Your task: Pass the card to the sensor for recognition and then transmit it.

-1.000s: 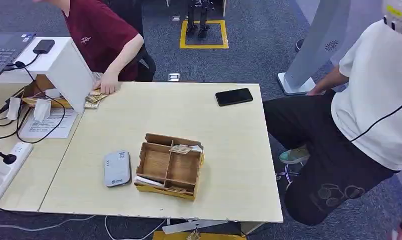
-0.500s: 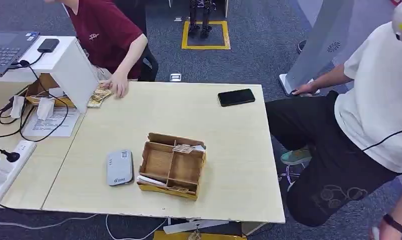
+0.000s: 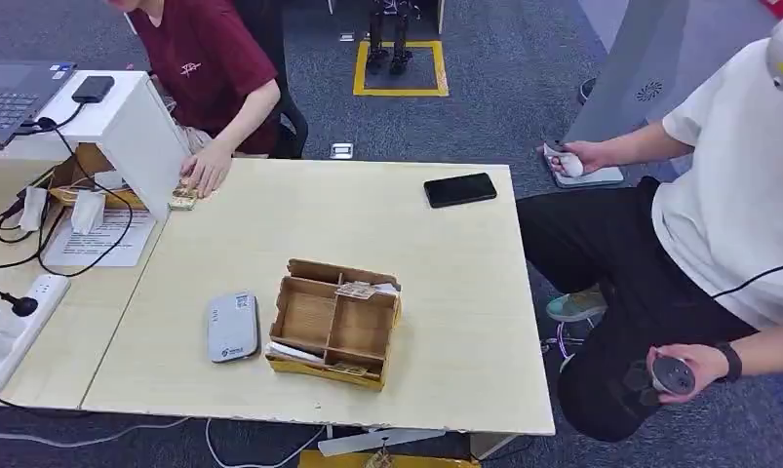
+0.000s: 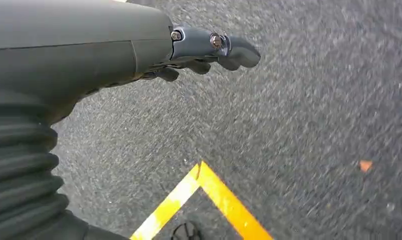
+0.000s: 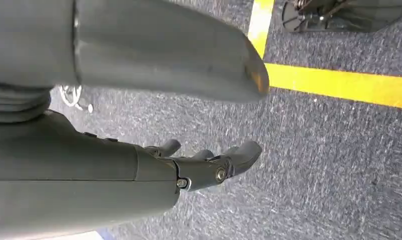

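While the tabletop (image 3: pixel 446 283) layout matches the frame from half a second ago, I log changes among the people. Person in white (image 3: pixel 728 195) now has one hand raised off the white base, holding a small white controller (image 3: pixel 566 162), and the other hand low near the knee with a dark round controller (image 3: pixel 672 373) that was out of frame before. Person in dark red (image 3: pixel 207 63) has the hand (image 3: pixel 208 172) pulled in closer to the white stand (image 3: pixel 138 132), resting on the loose cards (image 3: pixel 183 198) at the tabletop's far left edge.

Cardboard tray (image 3: pixel 331 324) sits unmoved at the near middle; one card (image 3: pixel 354 290) lies across its far right compartment. Grey sensor (image 3: pixel 233 327) lies flat just beside the tray's left wall. Its label is too small for me to read. Black phone (image 3: pixel 459 189) lies at the far right.

Both arms hang below the tabletop over grey carpet with yellow floor tape (image 4: pixel 209 195). Left hand (image 4: pixel 198 52): fingers loosely apart, holding nothing. Right hand (image 5: pixel 204 162): fingers slightly curved and apart, holding nothing.
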